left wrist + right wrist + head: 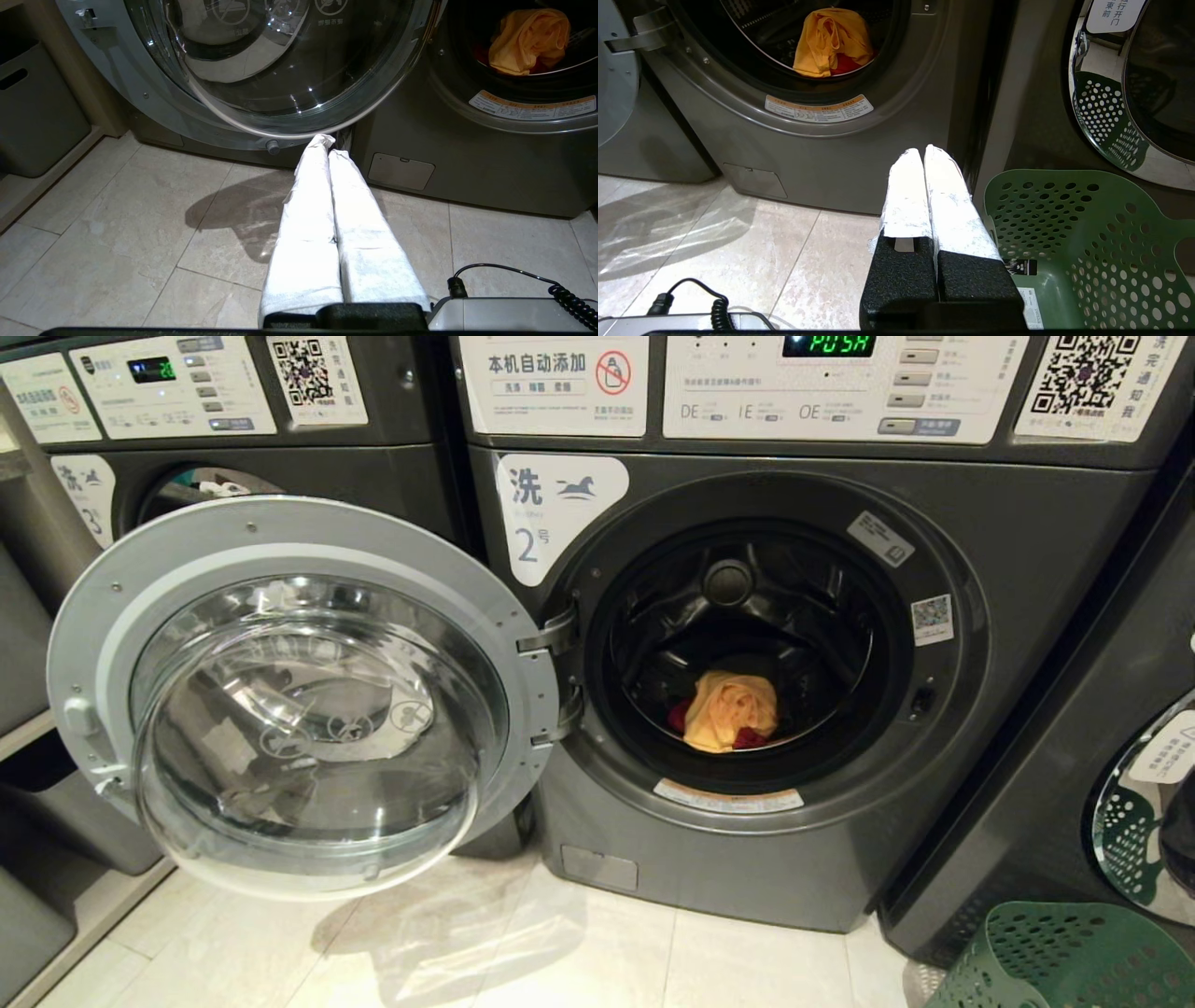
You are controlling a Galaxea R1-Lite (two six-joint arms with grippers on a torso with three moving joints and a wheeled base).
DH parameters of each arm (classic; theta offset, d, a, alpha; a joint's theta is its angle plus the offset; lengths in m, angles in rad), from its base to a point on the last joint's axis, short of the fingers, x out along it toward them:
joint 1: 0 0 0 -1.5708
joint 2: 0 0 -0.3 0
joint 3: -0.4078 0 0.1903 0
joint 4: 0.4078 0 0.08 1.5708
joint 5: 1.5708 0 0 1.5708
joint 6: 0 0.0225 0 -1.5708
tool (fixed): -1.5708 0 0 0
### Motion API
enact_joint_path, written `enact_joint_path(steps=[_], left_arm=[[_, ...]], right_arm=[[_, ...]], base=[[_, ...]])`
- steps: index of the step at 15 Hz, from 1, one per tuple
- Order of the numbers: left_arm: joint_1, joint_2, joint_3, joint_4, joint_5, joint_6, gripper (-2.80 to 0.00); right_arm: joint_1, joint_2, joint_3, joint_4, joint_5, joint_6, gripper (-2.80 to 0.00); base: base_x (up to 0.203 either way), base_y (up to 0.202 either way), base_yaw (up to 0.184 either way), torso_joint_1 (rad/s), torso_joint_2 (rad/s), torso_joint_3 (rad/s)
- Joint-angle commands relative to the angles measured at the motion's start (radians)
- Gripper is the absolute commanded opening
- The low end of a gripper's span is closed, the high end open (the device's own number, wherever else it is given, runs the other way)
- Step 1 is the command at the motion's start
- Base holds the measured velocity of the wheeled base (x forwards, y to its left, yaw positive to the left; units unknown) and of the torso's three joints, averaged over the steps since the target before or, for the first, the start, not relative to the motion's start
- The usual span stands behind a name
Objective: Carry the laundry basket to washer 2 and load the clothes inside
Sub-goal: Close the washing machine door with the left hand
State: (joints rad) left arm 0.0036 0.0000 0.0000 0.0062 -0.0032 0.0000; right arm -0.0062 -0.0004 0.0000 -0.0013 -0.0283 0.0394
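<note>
Left gripper [327,142]: low over the floor, white-wrapped fingers [306,224] pressed together, nothing between them; tips point at the foot of the machines, under the lower edge of the open door.
Right gripper [923,150]: also low, white-wrapped fingers [952,205] closed against each other and empty; tips point at the lower front of washer 2, close beside the basket rim.
Floor [485,943]: pale beige tiles; the door's shadow and glassy reflection lie on them.
Laundry basket [1064,957]: dark green, perforated, standing on the floor at the robot's right, in front of the neighbouring machine and just right of washer 2's lower corner. In the right wrist view the visible part of its inside [1087,233] shows bare plastic and a label, no clothes.
Door [308,695]: round, grey-ringed, domed glass, swung fully open to the left on its hinge, covering the front of the left-hand machine.
Washer 2 [822,859]: dark grey front-loader, centre of the head view, white label [551,513] with horse logo and numeral 2 at upper left of the opening.
Drum [738,616]: open and dark; a yellow-orange garment [733,709] lies bunched at the bottom front, with a red garment [752,739] showing beneath its edges.
Control panel [840,383]: white, with a lit green display.
Right-hand machine [1074,709]: door shut; its chrome ring mirrors the basket.
</note>
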Motion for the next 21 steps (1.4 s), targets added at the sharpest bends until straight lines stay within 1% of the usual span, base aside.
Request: enact_joint_path(steps=[1, 21], left_arm=[[0.0, 0.002, 0.0, 0.0, 0.0, 0.001, -2.8], [0.001, 0.002, 0.0, 0.0, 0.0, 0.0, -2.8]], right_arm=[[0.0, 0.002, 0.0, 0.0, -0.001, 0.001, -2.8], [0.0, 0.002, 0.0, 0.0, 0.002, 0.002, -2.8]], base=[[0.0, 0.0, 0.0, 0.0, 0.0, 0.0], [0.0, 0.0, 0.0, 0.0, 0.0, 0.0]])
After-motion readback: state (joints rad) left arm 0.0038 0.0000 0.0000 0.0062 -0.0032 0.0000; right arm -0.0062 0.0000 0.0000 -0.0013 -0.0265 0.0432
